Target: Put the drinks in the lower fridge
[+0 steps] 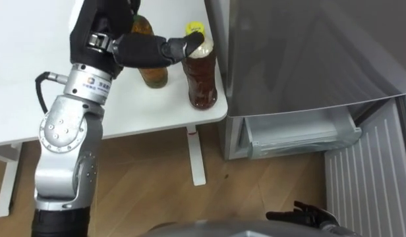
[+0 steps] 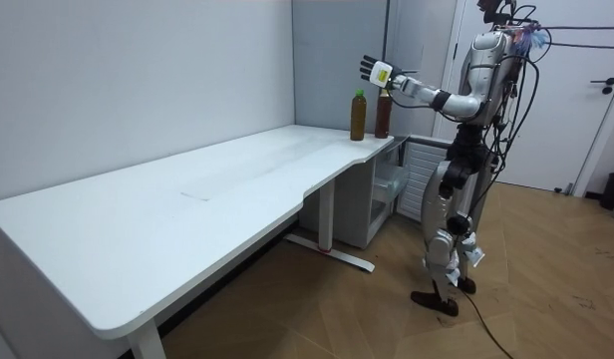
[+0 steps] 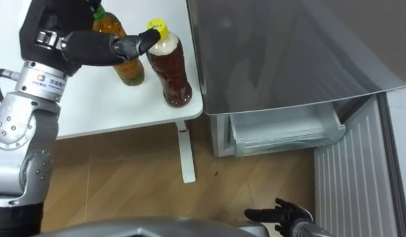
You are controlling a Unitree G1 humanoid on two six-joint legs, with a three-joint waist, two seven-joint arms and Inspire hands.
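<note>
While left hand (image 1: pixel 142 47), fingers straight, sits at dark bottle (image 1: pixel 203 76), amber bottle (image 1: pixel 154 74) half hidden.

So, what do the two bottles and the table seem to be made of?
Dark bottle and amber bottle: likely clear glossy plastic, since the drink shows through. Table: smooth white top, perhaps laminated board; the look leaves it open.

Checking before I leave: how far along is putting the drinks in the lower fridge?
Done: the grey fridge's lower compartment stands open. In hand: the left robot hand, fingers open, is at the neck of the yellow-capped brown plastic bottle, no grip yet. Left: that bottle and the green-capped amber bottle both stand on the white table, neither in the fridge. The right robot hand hangs low, open.
</note>
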